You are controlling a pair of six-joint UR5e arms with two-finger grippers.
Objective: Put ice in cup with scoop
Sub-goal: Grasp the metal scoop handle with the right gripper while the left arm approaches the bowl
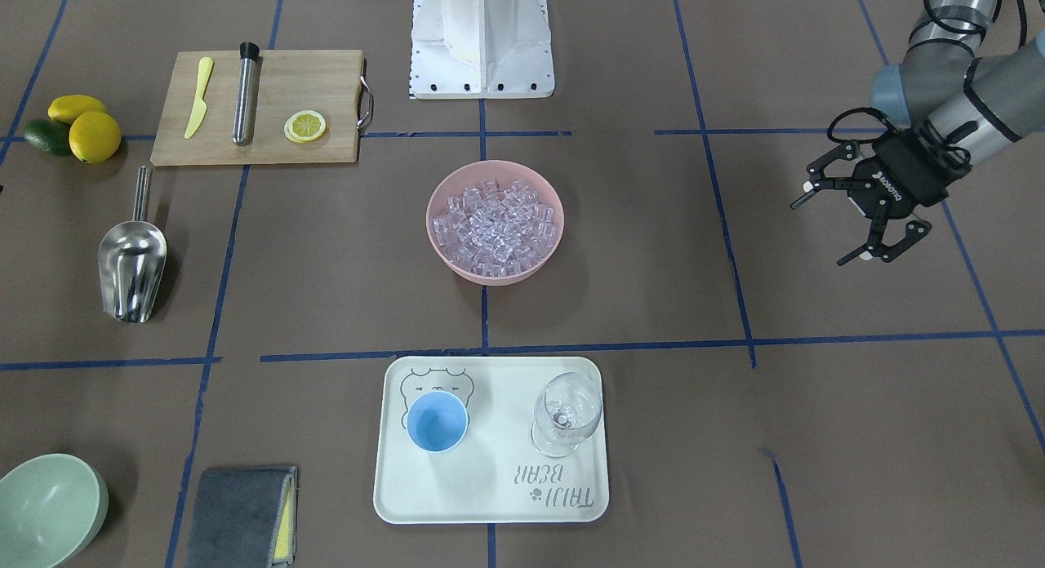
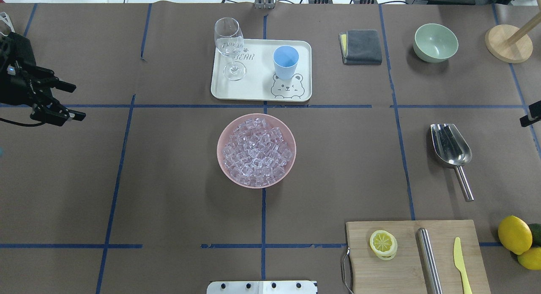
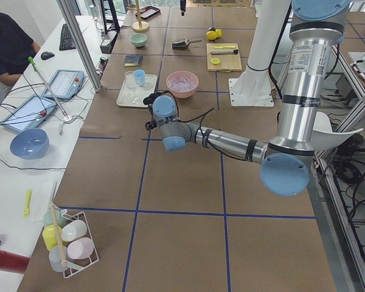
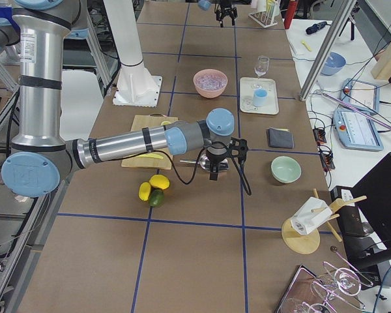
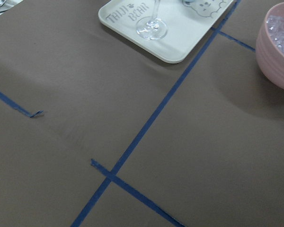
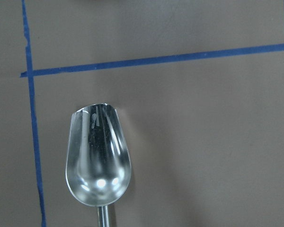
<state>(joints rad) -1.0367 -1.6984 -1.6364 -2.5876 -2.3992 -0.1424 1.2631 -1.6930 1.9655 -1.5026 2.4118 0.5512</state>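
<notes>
Nearest the robot's base, on its right: a wooden board [image 2: 405, 273] carrying a lemon slice [image 2: 383, 244], a steel cylinder [image 2: 429, 260] and a yellow knife [image 2: 460, 260], with lemons [image 2: 514, 234] just beside. A little farther out, the scoop [image 2: 450, 144], flat on the tabletop, handle toward the base, trough mouth pointing away, gripped by nothing. Hanging over it, pointing down, the right gripper [image 4: 214, 166], its fingers wide open and holding nothing. Mid-tabletop, a pink bowl [image 2: 218, 148] heaped with the ice [image 2: 258, 152]. About level with that, well out on the left, the left gripper [image 2: 76, 101], fingers [image 2: 63, 86] spread wide and holding nothing. Farthest, a white tray [image 2: 258, 85] bearing the cup [image 2: 285, 61], upright, near a clear wine glass [image 2: 229, 44]; off to the right, a grey folded cloth [image 2: 363, 47] and a pale green bowl [image 2: 435, 42].
</notes>
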